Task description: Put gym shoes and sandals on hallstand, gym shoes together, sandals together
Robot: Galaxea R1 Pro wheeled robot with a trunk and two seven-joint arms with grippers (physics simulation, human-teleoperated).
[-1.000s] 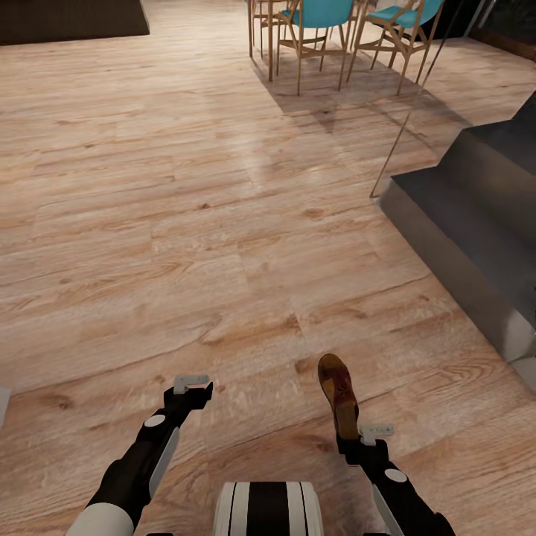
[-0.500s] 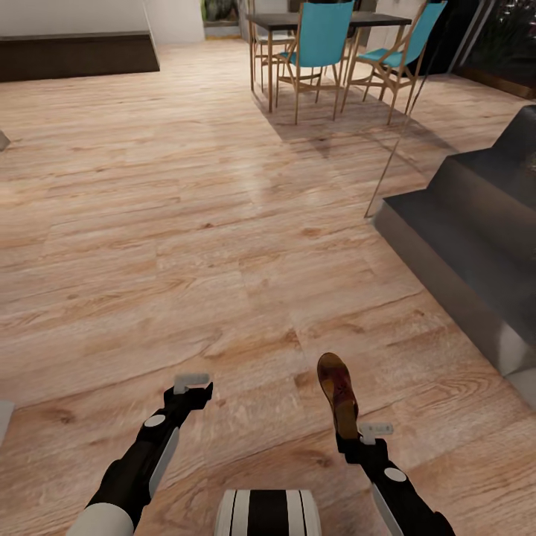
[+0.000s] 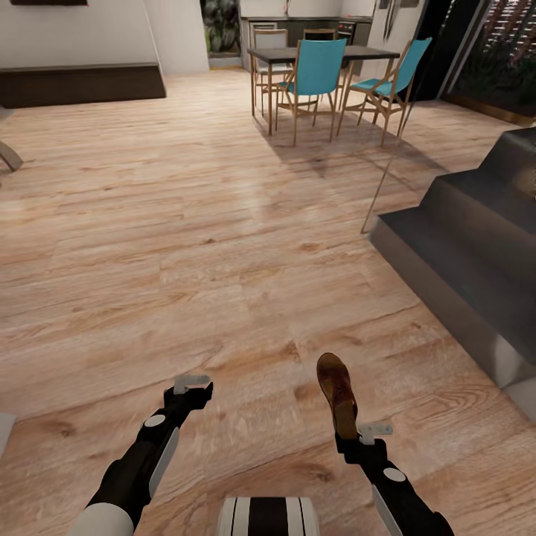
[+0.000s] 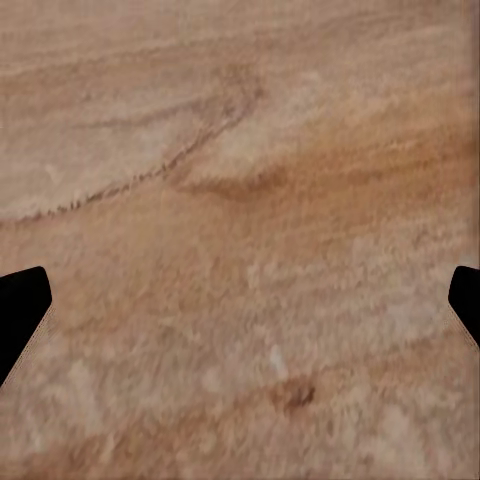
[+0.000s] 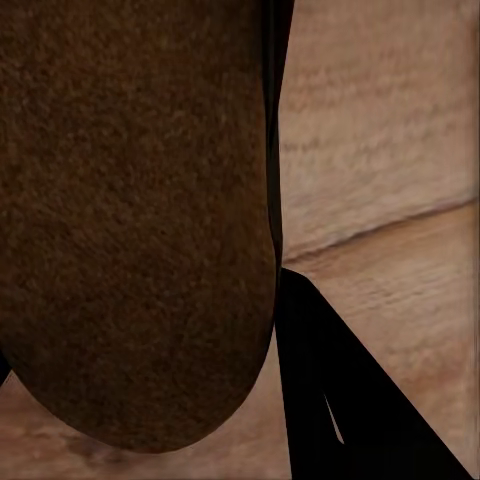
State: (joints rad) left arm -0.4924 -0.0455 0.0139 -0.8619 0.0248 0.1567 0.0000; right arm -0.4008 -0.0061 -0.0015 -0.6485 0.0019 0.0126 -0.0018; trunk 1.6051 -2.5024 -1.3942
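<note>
Head view: bright, even, soft light. Pale sheen on the floor mid-room; soft shadows spread under the chairs toward the camera. Dark stairs are matte, no glare. Render slightly soft. Left wrist view: wood grain blurred, low detail. Right wrist view: the sandal close, dim, grainy.

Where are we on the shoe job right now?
Nothing looks placed from here: no rack is in sight. In hand: the right hand is shut on one brown sandal, carried above the wood floor. The left hand is open and empty. Left: racking this sandal, then the other shoes.
</note>
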